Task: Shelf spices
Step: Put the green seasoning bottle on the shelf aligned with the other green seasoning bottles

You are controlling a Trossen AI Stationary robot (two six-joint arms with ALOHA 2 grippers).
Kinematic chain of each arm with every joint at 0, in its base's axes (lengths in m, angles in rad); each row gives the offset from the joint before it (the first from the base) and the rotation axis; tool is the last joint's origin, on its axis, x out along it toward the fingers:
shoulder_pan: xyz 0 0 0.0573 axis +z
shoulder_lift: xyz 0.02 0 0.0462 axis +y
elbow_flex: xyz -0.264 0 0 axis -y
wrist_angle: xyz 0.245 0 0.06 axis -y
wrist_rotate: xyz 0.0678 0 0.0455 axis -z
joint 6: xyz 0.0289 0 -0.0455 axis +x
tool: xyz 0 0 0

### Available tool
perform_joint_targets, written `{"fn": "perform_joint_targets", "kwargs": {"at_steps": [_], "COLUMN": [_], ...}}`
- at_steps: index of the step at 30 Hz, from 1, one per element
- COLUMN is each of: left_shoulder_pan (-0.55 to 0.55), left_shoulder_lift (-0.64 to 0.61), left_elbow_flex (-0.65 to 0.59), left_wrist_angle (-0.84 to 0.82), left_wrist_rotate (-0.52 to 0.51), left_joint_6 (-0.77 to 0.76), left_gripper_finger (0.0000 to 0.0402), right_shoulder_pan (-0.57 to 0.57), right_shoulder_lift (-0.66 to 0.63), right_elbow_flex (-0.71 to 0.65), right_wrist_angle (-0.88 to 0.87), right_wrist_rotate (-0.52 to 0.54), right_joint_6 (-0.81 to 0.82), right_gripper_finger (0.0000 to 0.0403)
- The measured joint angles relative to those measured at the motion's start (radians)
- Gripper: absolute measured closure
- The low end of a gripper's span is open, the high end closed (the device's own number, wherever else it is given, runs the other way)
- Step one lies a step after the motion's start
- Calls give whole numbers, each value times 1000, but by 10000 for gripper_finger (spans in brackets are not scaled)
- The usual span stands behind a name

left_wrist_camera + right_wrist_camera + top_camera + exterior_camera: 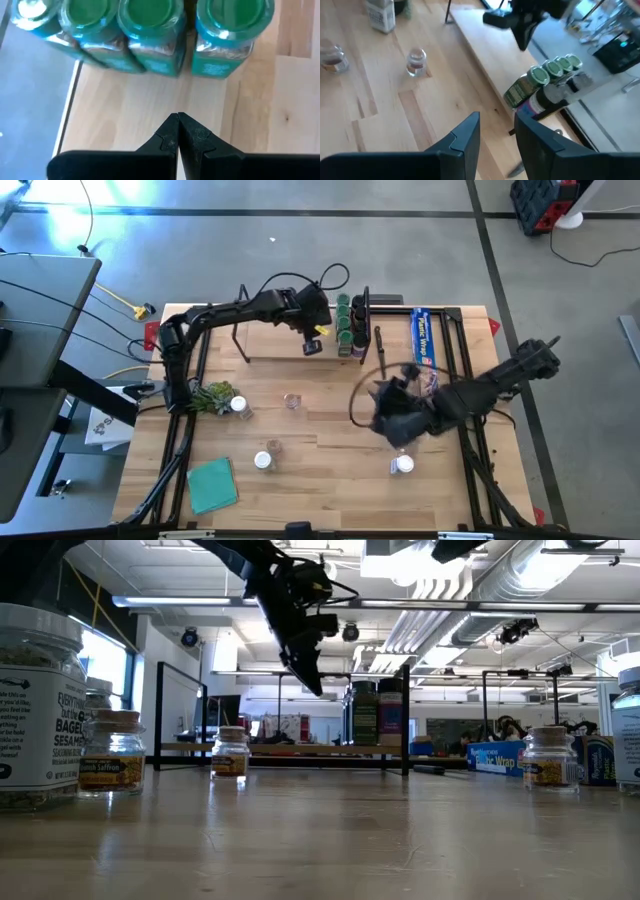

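Spices half shelved, loose jars wait on the table

Spices point(345, 325) with green lids stand in a tight row at the right end of the shelf point(275, 345), the light board at the far side of the table point(330, 480). The left gripper point(312, 340) hangs over the shelf just left of that row, its claw clenched on nothing; the left wrist view shows the two fingers pressed together above bare board, with the green lids point(152, 12) just beyond. The right gripper point(395, 425) hovers over the table's right middle, jaws partly apart and nothing seen between them (its wrist view shows only bare wood in the gap). Loose jars remain on the table: one beside the leafy bunch point(212, 395) at the left point(240, 406), a small clear one near the middle point(292, 401), one nearer the front point(263, 461) and one by the right gripper point(403, 464).

Judging by their look, the jars are light, rigid and smooth-walled, probably glass or hard plastic, so likely slippery and easy to tip. The safest hold seems to be across the body just below the lid, squeezed squarely, then set down upright against the row
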Motion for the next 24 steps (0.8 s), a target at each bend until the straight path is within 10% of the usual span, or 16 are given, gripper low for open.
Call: {"fn": "perform_joint_targets", "kwargs": {"at_steps": [15, 24], "left_shoulder_pan": [-25, -30], "left_shoulder_lift": [-492, -651], "left_elbow_flex": [-495, -653], "left_wrist_angle": [143, 181], "left_wrist_rotate": [-76, -100], "left_joint_6": [-113, -159], "left_gripper_finger": [401, 401], "right_shoulder_pan": [-634, -723], "right_shoulder_lift": [5, 138], "right_elbow_flex": [0, 41], "right_wrist_angle": [447, 441], "right_wrist_rotate": [-691, -774], "right_joint_6": [-536, -628], "right_gripper_finger": [352, 399]}}
